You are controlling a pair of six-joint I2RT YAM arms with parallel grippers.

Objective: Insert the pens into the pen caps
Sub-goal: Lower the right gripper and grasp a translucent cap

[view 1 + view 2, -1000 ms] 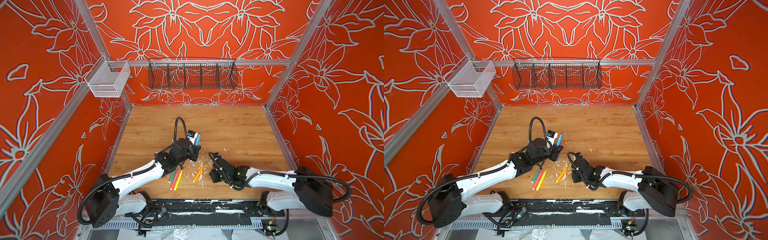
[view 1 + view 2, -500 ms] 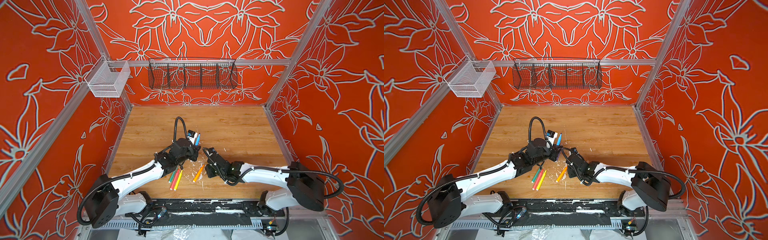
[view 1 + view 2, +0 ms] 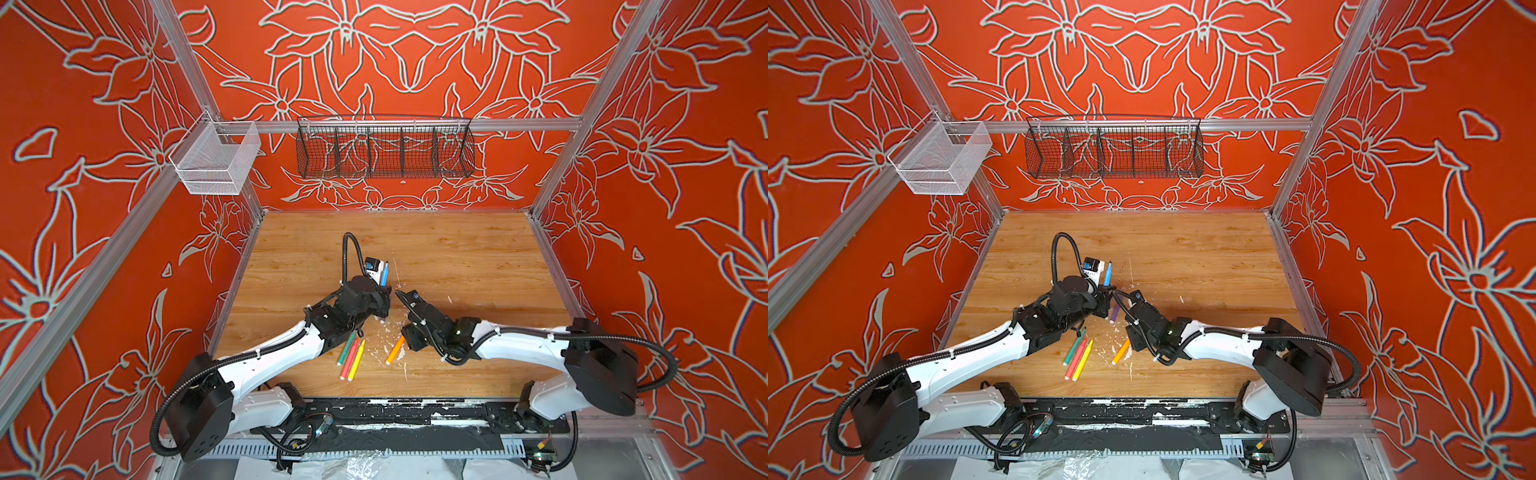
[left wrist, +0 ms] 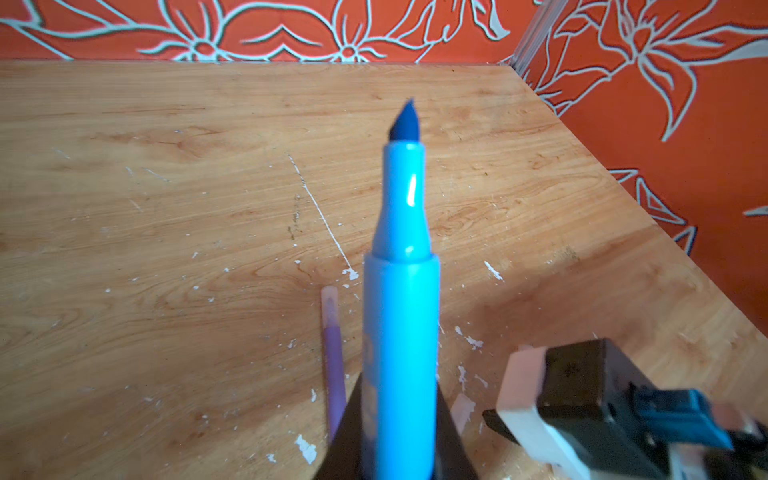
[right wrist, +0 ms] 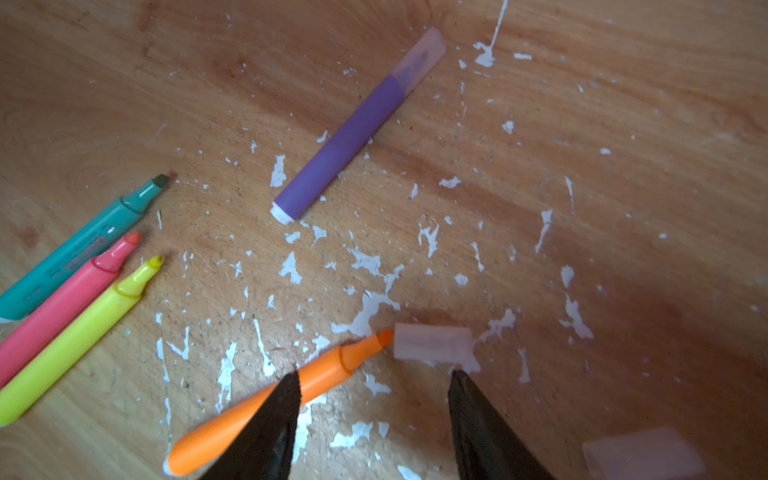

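Paint-flecked woodgrain tabletop [image 5: 623, 124], slim purple pen [image 5: 345, 141] in clear tubular cap [image 5: 419, 58]

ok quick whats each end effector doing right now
left end effector: closed on the blue pen
right end effector: open, holding nothing

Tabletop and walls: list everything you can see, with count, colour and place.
blue pen: one, blue, uncapped, upright in left gripper
purple pen: one, purple, capped, lying between the arms
green pen, pink pen, yellow pen: three, side by side, uncapped, near robot
orange pen: one, orange, uncapped, below right gripper
loose caps: two visible, clear, one at orange pen's tip
table: one, wood, white flecks
wire basket: one, black, back rail
mesh basket: one, white, left rail
left gripper: shut on blue pen
right gripper: open, empty
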